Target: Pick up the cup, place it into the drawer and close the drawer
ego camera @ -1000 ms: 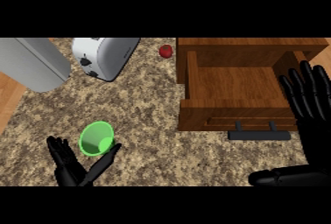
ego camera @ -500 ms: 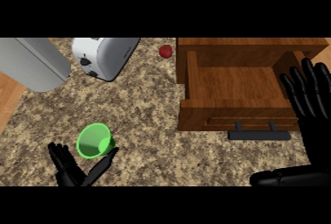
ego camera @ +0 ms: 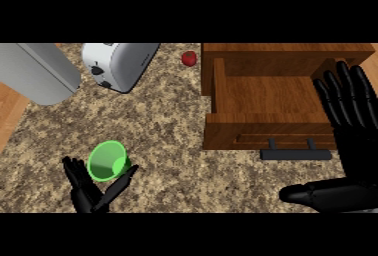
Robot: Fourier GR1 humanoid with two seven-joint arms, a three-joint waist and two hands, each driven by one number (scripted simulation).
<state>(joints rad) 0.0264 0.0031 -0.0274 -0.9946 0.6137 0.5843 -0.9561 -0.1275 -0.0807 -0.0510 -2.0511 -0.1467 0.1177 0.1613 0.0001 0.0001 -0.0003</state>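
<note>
A green cup (ego camera: 108, 161) lies tilted on the speckled counter at the lower left, its mouth facing up and left. My left hand (ego camera: 90, 189) is just below it, fingers straight and spread on either side of the cup's base, open. The wooden drawer (ego camera: 273, 102) stands pulled out at the upper right, its inside bare, with a dark handle (ego camera: 295, 153) at its front. My right hand (ego camera: 351, 107) rests open over the drawer's right side, fingers pointing up.
A white toaster (ego camera: 118, 62) stands at the top centre-left, with a large grey appliance (ego camera: 33, 72) to its left. A small red object (ego camera: 189, 58) lies beside the drawer's back left corner. Wooden floor shows past the counter's left edge (ego camera: 9, 112).
My left hand has slipped a little to the right under the cup. The cup has barely shifted. The right hand has moved only slightly.
</note>
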